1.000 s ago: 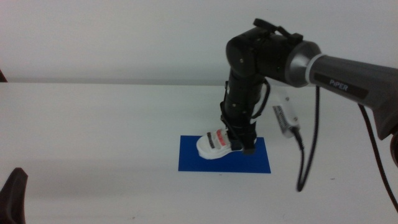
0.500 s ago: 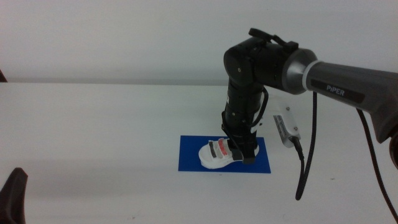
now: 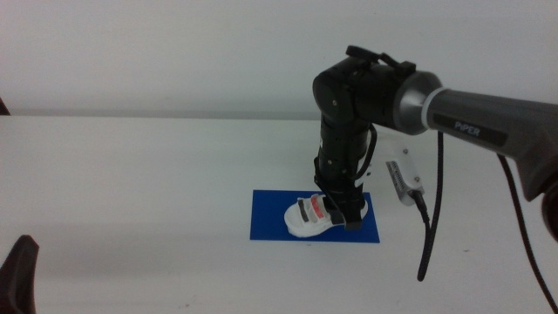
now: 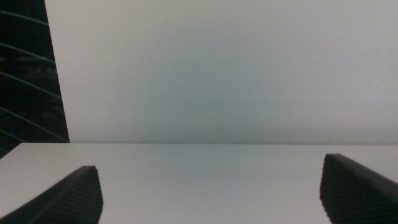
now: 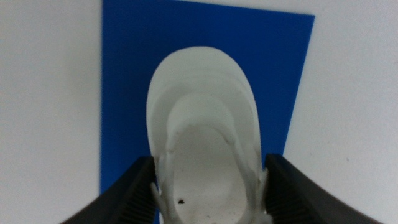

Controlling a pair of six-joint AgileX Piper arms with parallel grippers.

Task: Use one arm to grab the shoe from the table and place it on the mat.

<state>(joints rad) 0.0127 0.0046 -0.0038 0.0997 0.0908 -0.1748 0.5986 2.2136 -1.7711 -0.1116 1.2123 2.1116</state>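
Blue mat (image 3: 270,218) beneath gripper-held shoe (image 3: 309,218)

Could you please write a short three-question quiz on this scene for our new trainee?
1. True or false: the right tool grips the shoe at its heel end.
2. What lies under the shoe? A) bare table B) the blue mat C) a tray
3. Fill in: the left tool waits near the table's front-left edge with its jaws ____.

Key: 1 true; 2 B; 3 open.
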